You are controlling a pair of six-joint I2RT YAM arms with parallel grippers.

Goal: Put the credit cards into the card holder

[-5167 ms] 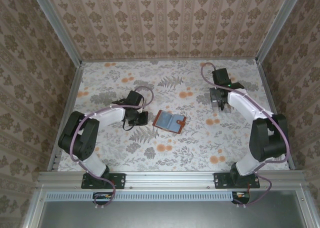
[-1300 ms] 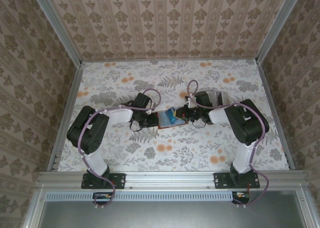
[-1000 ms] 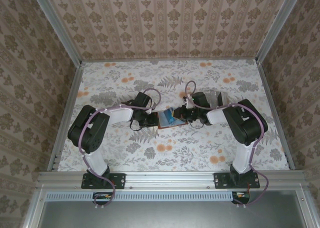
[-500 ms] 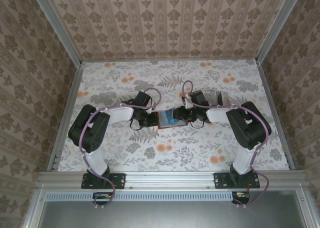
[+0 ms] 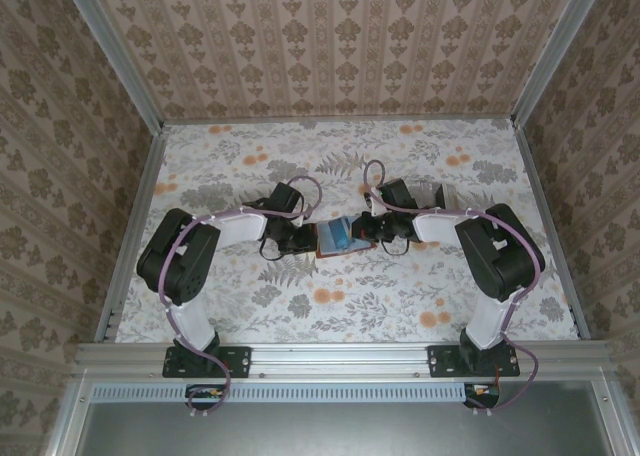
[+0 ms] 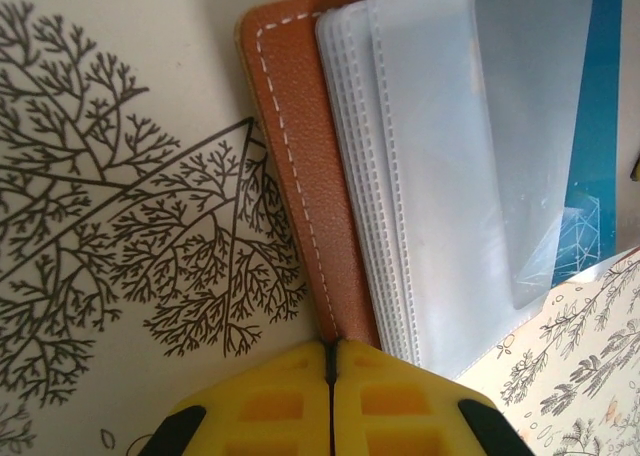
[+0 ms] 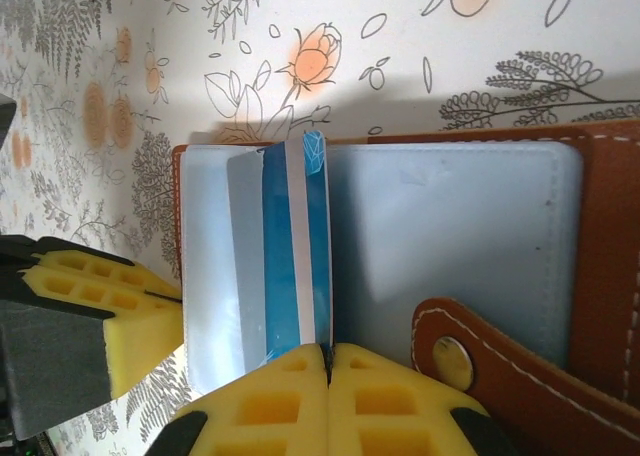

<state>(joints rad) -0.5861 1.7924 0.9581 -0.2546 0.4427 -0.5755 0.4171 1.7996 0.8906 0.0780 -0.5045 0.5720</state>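
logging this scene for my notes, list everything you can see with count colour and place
card holder: 1, reddish-brown, lying open mid-table between the grippers
clear sleeves: several, see-through, inside the card holder
clasp tab: 1, brown with a metal snap, on the card holder's end near the right gripper
blue credit card: 1, blue with a pale stripe, among the sleeves
pale cards: count unclear, greyish, beyond the right arm, partly hidden
tablecloth: 1, white with grey leaves and orange flowers, over the table
walls: 3, beige patterned, around the table
left gripper: 1, yellow pads, shut on the card holder's cover edge
right gripper: 1, yellow pads, shut on the blue credit card
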